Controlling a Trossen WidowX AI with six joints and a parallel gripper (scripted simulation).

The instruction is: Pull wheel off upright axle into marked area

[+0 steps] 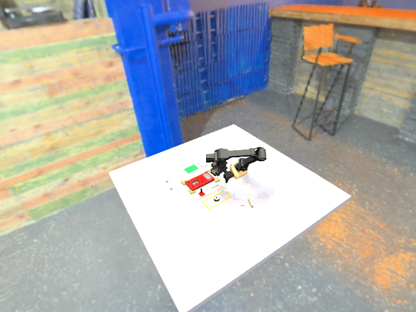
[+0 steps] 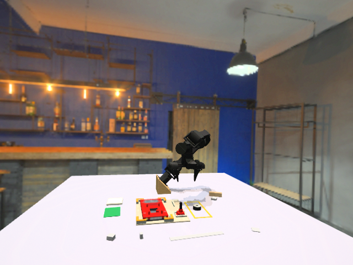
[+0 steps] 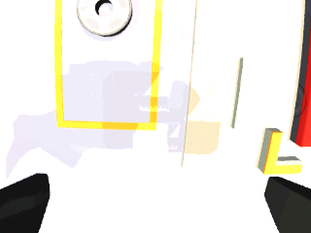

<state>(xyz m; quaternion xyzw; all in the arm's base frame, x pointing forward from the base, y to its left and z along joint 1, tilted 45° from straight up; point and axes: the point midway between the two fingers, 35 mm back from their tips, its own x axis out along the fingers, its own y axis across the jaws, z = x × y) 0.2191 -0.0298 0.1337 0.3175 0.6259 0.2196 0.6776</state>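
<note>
Black and angular, the arm [image 2: 189,150] rises from a tan wedge base [image 2: 162,185] near the middle of the exterior frame, folds at an elbow high above the table [image 2: 57,228], and bends back down so that the gripper [image 2: 186,171] hangs in the air over the white surface, touching nothing. We see its two fingers splayed wide with nothing between them; in the wrist view only the dark fingertips show, one in each lower corner of the frame.

The wheel [image 3: 104,8] lies flat inside the yellow-outlined area [image 3: 61,58], in the upper left of the wrist frame, well clear of the gripper. In the exterior view we find it right of centre, just right of the upright axle [image 2: 180,206], which stands bare on its red foot at the edge of the tan board [image 2: 182,218]. In the top view the wheel [image 1: 216,198] is a small dark ring inside the same yellow outline [image 1: 208,203].

We count one arm, one gripper, one wheel, one axle and one marked area. On the board sits one red block [image 2: 153,208] with yellow corner brackets. To its left lie one green tile [image 2: 112,211] and one white tile [image 2: 115,201]. Near the lower edge of the exterior frame we count two small grey cubes [image 2: 111,237], one long pale strip [image 2: 196,236] and one small pale chip [image 2: 255,229]. One small wooden block [image 2: 215,194] lies behind the marked area.
</note>
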